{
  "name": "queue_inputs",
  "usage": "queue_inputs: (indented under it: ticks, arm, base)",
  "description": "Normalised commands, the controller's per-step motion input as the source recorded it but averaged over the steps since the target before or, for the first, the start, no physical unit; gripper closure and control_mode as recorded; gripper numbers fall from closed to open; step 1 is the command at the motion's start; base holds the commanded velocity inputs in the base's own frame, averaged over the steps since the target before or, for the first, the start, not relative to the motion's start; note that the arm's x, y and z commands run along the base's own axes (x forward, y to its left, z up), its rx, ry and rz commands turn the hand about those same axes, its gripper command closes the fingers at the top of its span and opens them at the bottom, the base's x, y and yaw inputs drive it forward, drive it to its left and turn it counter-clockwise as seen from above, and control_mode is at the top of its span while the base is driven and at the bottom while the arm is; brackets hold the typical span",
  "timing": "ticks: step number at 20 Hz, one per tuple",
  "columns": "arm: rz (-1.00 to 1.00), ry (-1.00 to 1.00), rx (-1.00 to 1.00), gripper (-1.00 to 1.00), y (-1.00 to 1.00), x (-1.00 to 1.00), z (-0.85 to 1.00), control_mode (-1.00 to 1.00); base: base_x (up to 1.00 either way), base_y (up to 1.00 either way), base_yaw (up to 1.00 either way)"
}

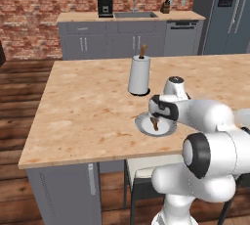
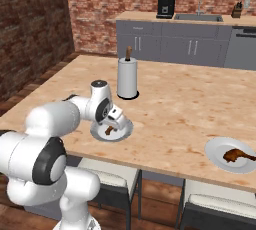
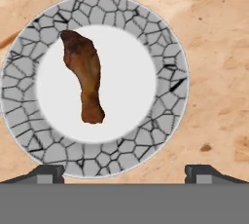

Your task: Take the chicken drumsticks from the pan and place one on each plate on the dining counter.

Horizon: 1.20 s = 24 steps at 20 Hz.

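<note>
In the right base view the worktop spans the middle of the frame. A plate sits at lower centre-left near the front edge, with a drumstick lying on it. The gripper hangs just above that plate, though whether it touches anything is hard to tell. A paper towel roll stands upright behind the plate. A second plate lies at the lower right, well apart, carrying another drumstick.

Reddish-brown drumstick lay flat inside near plate with crackle-patterned rim, on light wooden dining counter, second drumstick rested on another grey plate well apart along the counter's near edge
</note>
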Motion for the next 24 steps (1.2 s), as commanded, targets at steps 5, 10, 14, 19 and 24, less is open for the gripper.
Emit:
queue_inputs:
  ticks: [5,10,14,19,24]
  arm:
    - [0.0,0.03,0.0,-1.0,0.0,-0.69,0.38,-1.0]
    - [0.0,0.04,0.0,-1.0,0.0,-0.66,0.4,-1.0]
    - [0.0,0.02,0.0,-1.0,0.0,-0.73,0.36,-1.0]
    - [0.0,-0.14,-0.01,-1.0,0.0,-0.93,0.22,-1.0]
    - [0.0,-0.33,-0.06,-1.0,0.0,-0.9,0.13,-1.0]
  base:
    - [0.0,0.0,0.0]
    - [0.0,0.0,0.0]
    - [0.0,0.0,0.0]
    - [0.0,0.0,0.0]
    - [0.0,0.0,0.0]
